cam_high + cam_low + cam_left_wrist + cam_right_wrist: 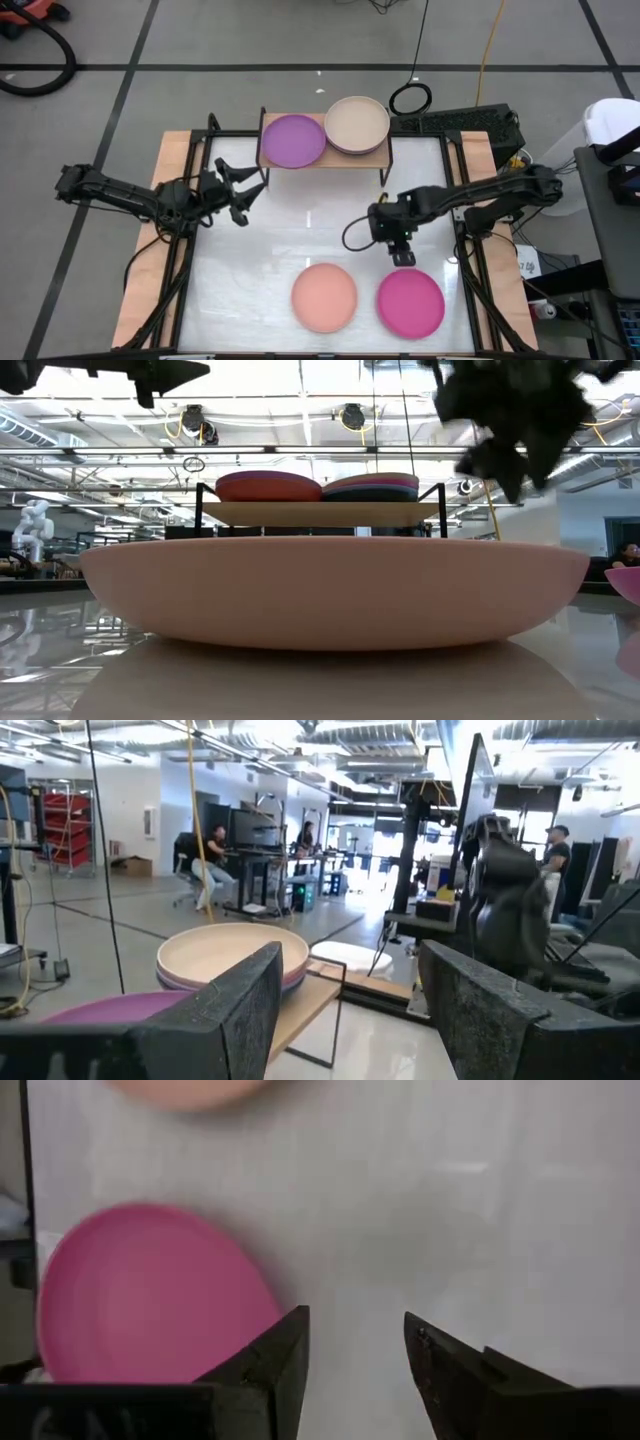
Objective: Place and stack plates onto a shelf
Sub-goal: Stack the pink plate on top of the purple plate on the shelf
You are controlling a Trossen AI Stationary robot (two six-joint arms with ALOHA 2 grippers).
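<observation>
Our right gripper [402, 257] hangs with its jaws apart and empty, just above the magenta plate [410, 303] on the worktop [300, 235], nearer than the left gripper [240, 190], which is open beside the shelf [322, 158]. The salmon plate [324, 297] lies beside the magenta one.
</observation>
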